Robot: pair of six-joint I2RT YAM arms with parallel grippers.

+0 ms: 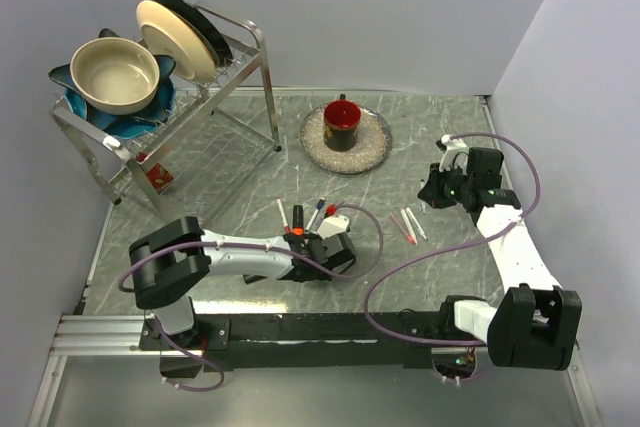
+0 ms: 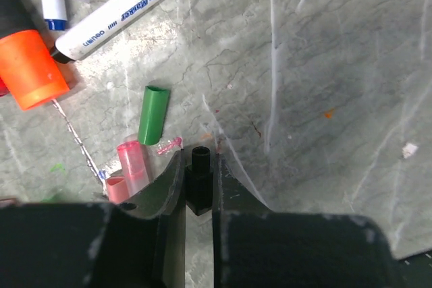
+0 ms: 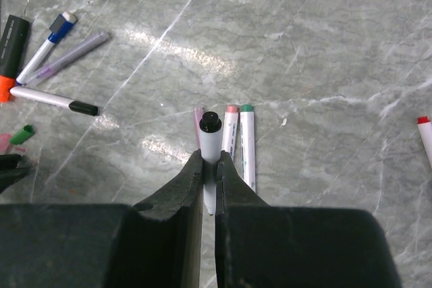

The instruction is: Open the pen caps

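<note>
From above, pens [image 1: 283,215] lie near the table's [image 1: 230,177] front middle. Left wrist view: the left gripper [image 2: 199,164] is pinched on a tiny black cap [image 2: 200,187] that could slip out, near a green cap [image 2: 154,114] and a marker [image 2: 128,8] reading "Acrylic Marker" and "deli". Right wrist view: the right gripper [image 3: 209,160] squeezes a white pen [image 3: 210,141], which might drop.

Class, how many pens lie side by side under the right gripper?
3: a purple-tipped pen mostly hidden by the held pen, then a pink-tipped pen and a green-tipped pen beside it.
</note>
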